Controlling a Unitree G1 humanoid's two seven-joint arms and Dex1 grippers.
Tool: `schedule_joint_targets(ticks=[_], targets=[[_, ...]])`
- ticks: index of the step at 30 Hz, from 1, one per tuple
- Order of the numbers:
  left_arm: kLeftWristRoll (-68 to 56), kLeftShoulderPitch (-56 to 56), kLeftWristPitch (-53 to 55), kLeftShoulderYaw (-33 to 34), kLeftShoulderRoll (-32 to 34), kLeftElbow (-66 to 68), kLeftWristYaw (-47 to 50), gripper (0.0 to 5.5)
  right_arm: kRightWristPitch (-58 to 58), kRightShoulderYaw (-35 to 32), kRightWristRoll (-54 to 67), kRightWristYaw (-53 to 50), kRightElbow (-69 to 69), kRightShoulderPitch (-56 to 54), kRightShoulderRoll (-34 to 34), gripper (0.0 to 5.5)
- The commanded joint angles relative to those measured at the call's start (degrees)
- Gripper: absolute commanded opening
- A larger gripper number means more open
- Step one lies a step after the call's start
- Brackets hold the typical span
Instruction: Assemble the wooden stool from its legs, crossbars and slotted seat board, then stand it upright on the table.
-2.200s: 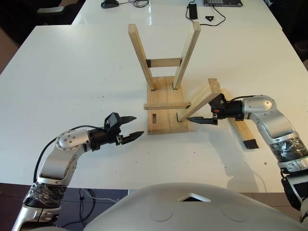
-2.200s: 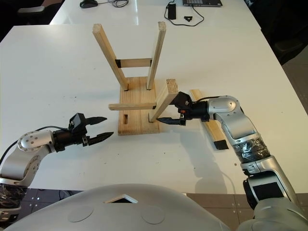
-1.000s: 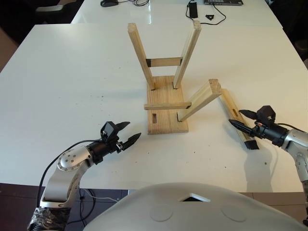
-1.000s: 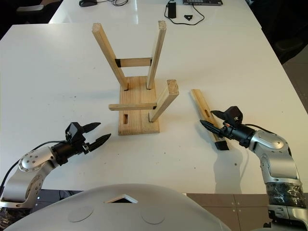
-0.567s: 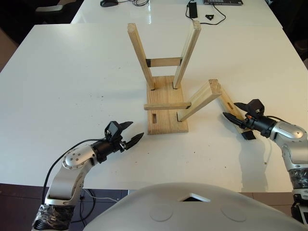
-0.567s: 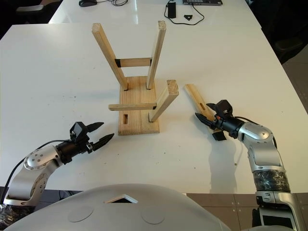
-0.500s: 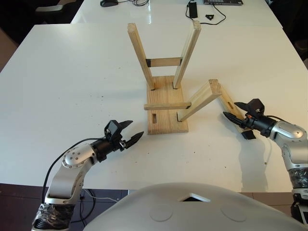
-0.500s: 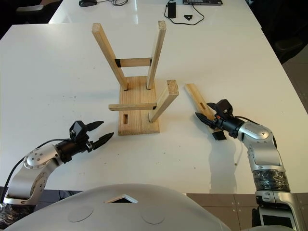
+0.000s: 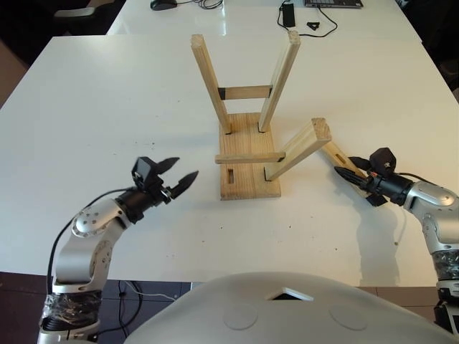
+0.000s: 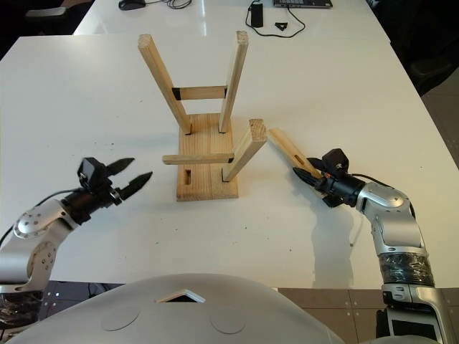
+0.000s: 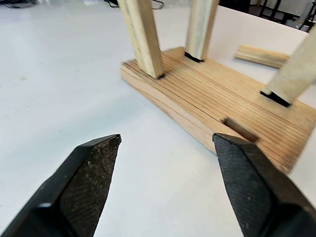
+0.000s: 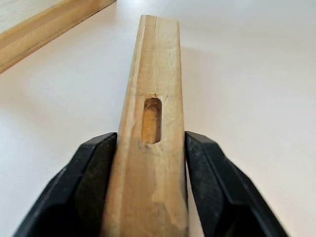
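The slotted seat board (image 9: pixel 248 163) lies flat on the white table. Two legs (image 9: pixel 209 79) joined by a crossbar (image 9: pixel 247 92) stand in its far slots. A third leg (image 9: pixel 297 149) leans tilted at its right front corner, with a second crossbar (image 9: pixel 249 157) running from it. One near slot (image 11: pixel 238 129) is empty. My right gripper (image 9: pixel 356 177) is shut on the near end of a loose slotted leg (image 12: pixel 153 74), right of the board; its fingers (image 12: pixel 91 182) press both sides. My left gripper (image 9: pixel 174 183) hovers open and empty to the left of the board.
A mouse (image 9: pixel 163 6), a black adapter (image 9: pixel 287 14) and cables lie on the adjoining table behind. Bare white tabletop (image 9: pixel 107 107) spreads to the left of the stool parts and along the near edge.
My right gripper has shut on the loose leg, whose far end has swung slightly toward the stool. My left gripper has moved farther from me and a little left, staying open.
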Motion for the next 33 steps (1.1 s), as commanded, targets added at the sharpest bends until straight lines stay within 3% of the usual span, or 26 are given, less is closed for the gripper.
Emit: schedule_joint_targets(ticks=[1,6,9,16,22,33], targets=[[-1.9,-5.89,4.95,5.55,2.09,-3.54,5.2,3.46,4.01,-4.43,4.49,-2.21,1.17,-1.93,2.57,2.17],[-14.56,-14.95,15.85,12.1,5.25,-12.28,9.29,3.46,8.46,-11.43,12.97,-1.08,-3.72,-6.91,1.42,2.04],[-27.02,-27.04,21.6,13.77,6.22,-12.46,13.13,3.46,16.38,-17.34,27.13,1.65,-12.31,-10.93,0.23,2.04],[-46.52,-45.63,31.63,3.65,5.73,-11.58,15.84,3.46,24.32,-24.96,51.57,3.13,-24.71,-20.01,-3.3,2.04],[-61.99,-54.09,32.06,-2.18,1.87,-9.87,20.33,3.46,26.26,-23.2,58.63,6.04,-28.63,-23.26,-5.01,2.04],[-64.33,-57.16,30.91,-6.93,0.18,-10.06,19.86,3.46,26.22,-12.0,54.45,11.47,-32.0,-23.3,-4.05,2.04]])
